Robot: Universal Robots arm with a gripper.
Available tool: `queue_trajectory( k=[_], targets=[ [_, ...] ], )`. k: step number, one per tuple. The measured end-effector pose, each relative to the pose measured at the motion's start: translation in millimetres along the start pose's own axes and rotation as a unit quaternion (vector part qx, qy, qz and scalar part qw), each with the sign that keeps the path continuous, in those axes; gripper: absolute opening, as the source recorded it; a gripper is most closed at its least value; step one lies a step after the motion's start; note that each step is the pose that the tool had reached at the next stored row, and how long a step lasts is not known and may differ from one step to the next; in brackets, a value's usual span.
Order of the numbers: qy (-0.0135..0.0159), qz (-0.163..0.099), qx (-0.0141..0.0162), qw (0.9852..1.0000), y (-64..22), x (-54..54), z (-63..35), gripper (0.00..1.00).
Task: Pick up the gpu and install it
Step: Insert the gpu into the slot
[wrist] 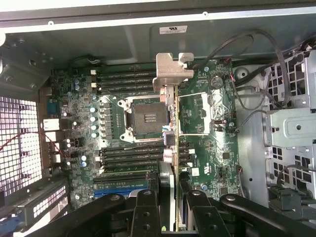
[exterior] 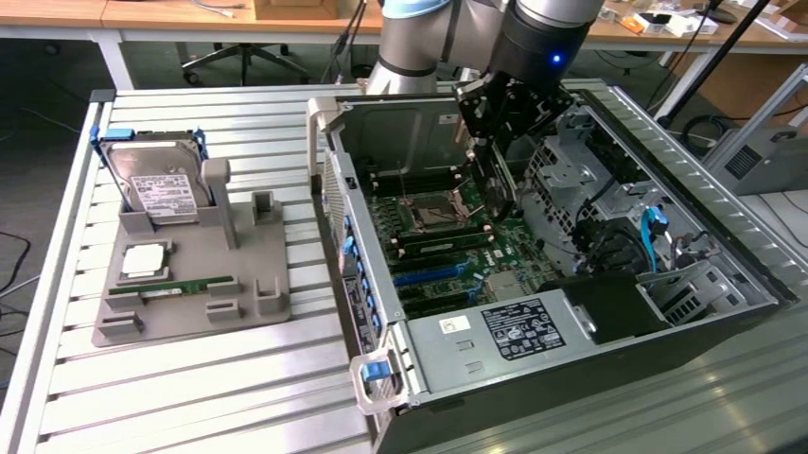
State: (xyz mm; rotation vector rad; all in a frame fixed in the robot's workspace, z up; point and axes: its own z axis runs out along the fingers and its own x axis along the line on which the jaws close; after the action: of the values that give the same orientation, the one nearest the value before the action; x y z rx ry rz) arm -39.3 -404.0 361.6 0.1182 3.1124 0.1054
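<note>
While it hangs over the motherboard (wrist: 79,118) inside the open PC case (exterior: 331,142), the gripper (wrist: 170,200) has its fingers (wrist: 146,207) clamped on the gpu (wrist: 173,74), edge-on.

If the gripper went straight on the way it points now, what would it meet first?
Probably the motherboard beside the CPU socket, and the gpu clamped in the gripper would touch before the fingers do. Depth is hard to judge.

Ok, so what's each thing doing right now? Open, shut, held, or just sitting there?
gripper, shut on the gpu.
gpu, held edge-on over the motherboard.
computer case, open, side panel off.
hard drive, propped up in the grey holder.
RAM stick, lying in the grey holder.
</note>
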Motion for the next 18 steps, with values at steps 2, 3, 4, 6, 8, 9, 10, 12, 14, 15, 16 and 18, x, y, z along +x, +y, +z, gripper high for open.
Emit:
queue_trajectory(
  k=[2,3,4,6,8,9,10,12,14,15,16,18],
  targets=[
    [0.0001,-0.001,0.0000,1.0000,0.0,0.0,0.0,0.27],
    [0.0001,-0.002,0.0000,1.0000,0.0,0.0,0.0,0.27],
    [0.0004,-0.005,-0.0001,1.0000,0.0,0.0,0.0,0.27],
    [0.0007,-0.010,-0.0002,0.9999,0.0,0.0,0.0,0.27],
    [0.0014,-0.020,-0.0005,0.9998,-0.1,0.0,0.0,0.27],
    [0.0017,-0.025,-0.0006,0.9997,-0.2,0.0,0.0,0.27],
    [0.0022,-0.033,-0.0007,0.9995,-0.3,0.0,0.0,0.27],
    [0.0037,-0.055,-0.0012,0.9985,-0.7,-0.1,0.0,0.27],
    [0.0050,-0.073,-0.0016,0.9973,-0.7,-0.1,0.0,0.27],
    [0.0052,-0.076,-0.0017,0.9971,-0.7,-0.1,0.0,0.27],
    [0.0053,-0.077,-0.0017,0.9970,-0.7,0.0,0.0,0.27],
    [0.0058,-0.084,-0.0018,0.9965,-0.7,0.0,0.0,0.27]
  ],
)
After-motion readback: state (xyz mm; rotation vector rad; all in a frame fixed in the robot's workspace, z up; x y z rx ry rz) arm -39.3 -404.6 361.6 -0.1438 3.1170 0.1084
